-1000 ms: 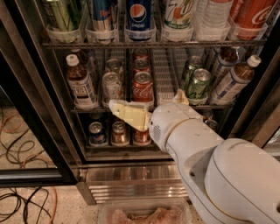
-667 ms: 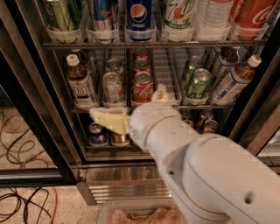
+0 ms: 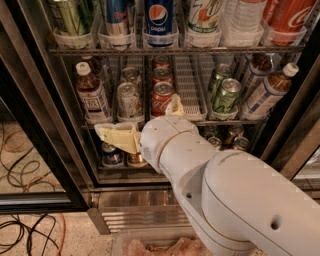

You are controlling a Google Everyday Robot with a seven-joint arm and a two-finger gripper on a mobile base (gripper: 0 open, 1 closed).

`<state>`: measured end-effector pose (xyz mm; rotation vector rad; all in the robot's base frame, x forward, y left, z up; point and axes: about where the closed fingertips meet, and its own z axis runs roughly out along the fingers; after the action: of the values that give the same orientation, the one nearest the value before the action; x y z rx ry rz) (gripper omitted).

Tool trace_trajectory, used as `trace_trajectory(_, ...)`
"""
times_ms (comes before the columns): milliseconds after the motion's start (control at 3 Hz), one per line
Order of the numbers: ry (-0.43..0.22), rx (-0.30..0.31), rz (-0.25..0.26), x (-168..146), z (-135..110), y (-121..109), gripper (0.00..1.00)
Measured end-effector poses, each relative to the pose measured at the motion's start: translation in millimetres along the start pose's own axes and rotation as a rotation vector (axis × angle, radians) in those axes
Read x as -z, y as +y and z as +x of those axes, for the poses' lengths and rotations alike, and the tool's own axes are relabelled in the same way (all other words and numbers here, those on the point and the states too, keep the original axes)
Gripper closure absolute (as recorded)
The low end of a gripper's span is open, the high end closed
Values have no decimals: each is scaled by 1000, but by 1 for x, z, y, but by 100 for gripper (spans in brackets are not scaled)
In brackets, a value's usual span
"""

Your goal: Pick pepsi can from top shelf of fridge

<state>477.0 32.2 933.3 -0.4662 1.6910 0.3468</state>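
A robot's pincer (image 3: 119, 138) hangs low before the open fridge (image 3: 30, 105), level with the lower racks; it is open. The pepsi can (image 3: 159, 20) stands upright well above it, at the front of the top shelf (image 3: 175, 50). The reach likely calls for rising and squaring up to the can's lane. A Red Bull can (image 3: 116, 15) and a 7UP can (image 3: 205, 15) crowd it on either side, leaving little room. Red cola cans (image 3: 162, 96) sit below; cables (image 3: 25, 235) trail across the floor.
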Motion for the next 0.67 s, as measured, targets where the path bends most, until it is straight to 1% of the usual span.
trace_trajectory(333, -42, 19, 21, -1, -5, -2, 0)
trace_trajectory(667, -135, 113, -47, -11, -11, 53, 0)
